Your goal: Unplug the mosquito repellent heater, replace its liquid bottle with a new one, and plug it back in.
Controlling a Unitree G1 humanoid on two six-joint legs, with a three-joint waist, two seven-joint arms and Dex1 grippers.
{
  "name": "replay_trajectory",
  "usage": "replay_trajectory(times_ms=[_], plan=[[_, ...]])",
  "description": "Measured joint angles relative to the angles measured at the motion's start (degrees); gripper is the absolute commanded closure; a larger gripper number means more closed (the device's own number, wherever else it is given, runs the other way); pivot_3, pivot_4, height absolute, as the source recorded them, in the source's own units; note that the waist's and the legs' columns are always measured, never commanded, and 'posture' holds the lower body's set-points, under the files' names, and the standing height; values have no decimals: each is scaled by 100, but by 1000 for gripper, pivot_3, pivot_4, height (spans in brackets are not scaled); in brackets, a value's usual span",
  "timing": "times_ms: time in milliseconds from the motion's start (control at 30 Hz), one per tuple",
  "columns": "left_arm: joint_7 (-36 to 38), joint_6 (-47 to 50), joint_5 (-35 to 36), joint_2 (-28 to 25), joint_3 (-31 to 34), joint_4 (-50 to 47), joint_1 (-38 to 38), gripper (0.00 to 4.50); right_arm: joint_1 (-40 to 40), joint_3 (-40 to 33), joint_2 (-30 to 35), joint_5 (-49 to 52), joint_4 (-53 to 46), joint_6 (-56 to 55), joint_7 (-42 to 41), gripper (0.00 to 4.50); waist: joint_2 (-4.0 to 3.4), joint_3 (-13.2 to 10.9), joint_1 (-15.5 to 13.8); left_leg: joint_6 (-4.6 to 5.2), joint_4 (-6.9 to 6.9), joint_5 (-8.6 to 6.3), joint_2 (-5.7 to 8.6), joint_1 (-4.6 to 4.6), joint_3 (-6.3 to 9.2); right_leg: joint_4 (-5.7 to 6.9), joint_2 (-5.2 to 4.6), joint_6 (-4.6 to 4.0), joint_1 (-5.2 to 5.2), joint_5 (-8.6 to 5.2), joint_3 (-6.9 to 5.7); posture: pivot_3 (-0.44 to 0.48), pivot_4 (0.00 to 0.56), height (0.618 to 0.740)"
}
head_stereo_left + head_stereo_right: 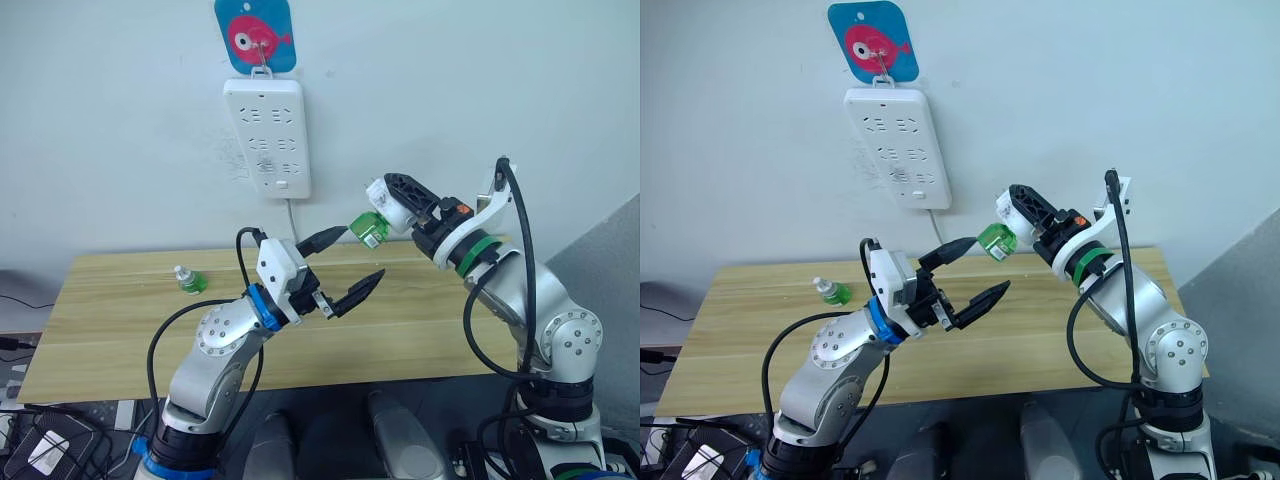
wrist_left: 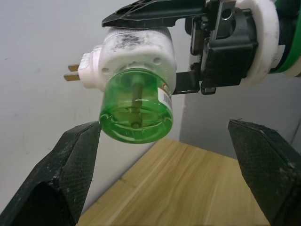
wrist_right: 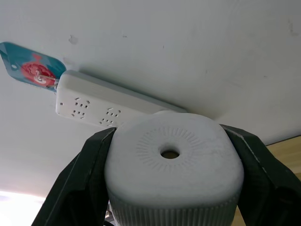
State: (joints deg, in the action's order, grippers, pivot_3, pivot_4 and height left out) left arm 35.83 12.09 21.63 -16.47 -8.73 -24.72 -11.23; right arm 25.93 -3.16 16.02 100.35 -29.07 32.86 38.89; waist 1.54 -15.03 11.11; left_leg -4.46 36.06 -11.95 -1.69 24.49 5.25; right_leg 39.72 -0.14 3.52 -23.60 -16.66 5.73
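Heater: the white, rounded plastic heater [image 1: 385,205] is held in the air above the back edge of the table, off the power strip. Its top has a round vent hole ringed by fine radial slits, and its side is ribbed. Two flat metal prongs stick out of one side.
Old bottle: a squat, see-through green bottle [image 2: 136,110] sits in the heater's underside, with a thin wick rod visible through its base and a small label on its side.
Right gripper: the right gripper [image 1: 392,203] is clamped on the heater, one black finger on each side of the shell.
Left gripper: the left gripper [image 1: 357,262] has its two textured black fingers spread wide, near the green bottle with its tips to either side of it and not touching it.
New bottle: a small green bottle with a pale clear cap [image 1: 187,280] stands upright on the table near its back left corner, well apart from both arms.
Table: pale wood-grain top [image 1: 120,330], rectangular.
Power strip: a long white plastic power strip [image 1: 267,136] hangs on the wall from a blue plaque with a pink fish [image 1: 255,35]; its cord drops behind the table.
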Motion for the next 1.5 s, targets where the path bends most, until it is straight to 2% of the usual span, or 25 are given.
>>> replay_trajectory(times_ms=[200,467,567,733,767,1000,1133,1167,1367,1500], plan=[[-253,-29,-163,324,-4,272,-364,0,4,16,-2,6,0,0,0,1517,-2,1,5,0,0,0,0,0,-1,0,0,0,0,0,0,-268,215,740],[-202,-37,-246,402,-198,368,-356,0,11,59,-46,6,0,-1,-2,1517,-2,2,6,0,1,0,0,0,-1,2,0,-1,0,0,1,-268,215,740],[-260,-37,-251,527,-212,418,-402,579,24,73,-52,7,0,-1,-3,1517,-2,2,5,0,2,0,1,0,-1,4,0,-1,1,0,1,-268,215,740],[-273,-128,-283,545,-137,557,-475,2112,30,97,-47,39,0,1,-3,1517,-2,2,10,0,2,0,0,-3,0,9,1,0,1,0,0,-269,215,740],[-272,-135,-288,545,-121,562,-480,2239,30,94,-37,40,0,-1,-2,1517,-2,2,8,0,2,0,0,-3,-1,9,1,0,1,0,1,-269,215,740],[-237,-235,-330,506,-117,605,-483,2238,28,93,10,123,0,0,-3,1517,-3,2,8,1,2,0,1,-4,-1,10,0,0,1,0,2,-269,215,740],[-76,-339,-393,353,-127,639,-480,2238,-18,109,158,267,-10,38,-140,146,-3,2,10,1,2,0,1,-4,-2,10,0,0,1,0,3,-266,222,740],[39,-420,-408,245,-140,667,-462,2238,-57,91,322,280,-12,84,-263,0,-3,2,8,0,2,0,1,-4,-2,9,0,0,2,0,1,-265,222,740],[654,-942,-501,-339,-105,777,-255,2238,-323,-277,1295,647,168,541,-1048,0,-3,2,-1,1,2,0,0,-6,-5,8,0,0,4,0,4,-260,224,740],[1507,-1931,-615,-1003,-50,1217,-231,2238,-766,-563,2876,933,965,1963,-2936,0,-6,2,-44,2,0,0,-1,-18,-13,-1,0,-1,16,-1,7,-238,227,740]])
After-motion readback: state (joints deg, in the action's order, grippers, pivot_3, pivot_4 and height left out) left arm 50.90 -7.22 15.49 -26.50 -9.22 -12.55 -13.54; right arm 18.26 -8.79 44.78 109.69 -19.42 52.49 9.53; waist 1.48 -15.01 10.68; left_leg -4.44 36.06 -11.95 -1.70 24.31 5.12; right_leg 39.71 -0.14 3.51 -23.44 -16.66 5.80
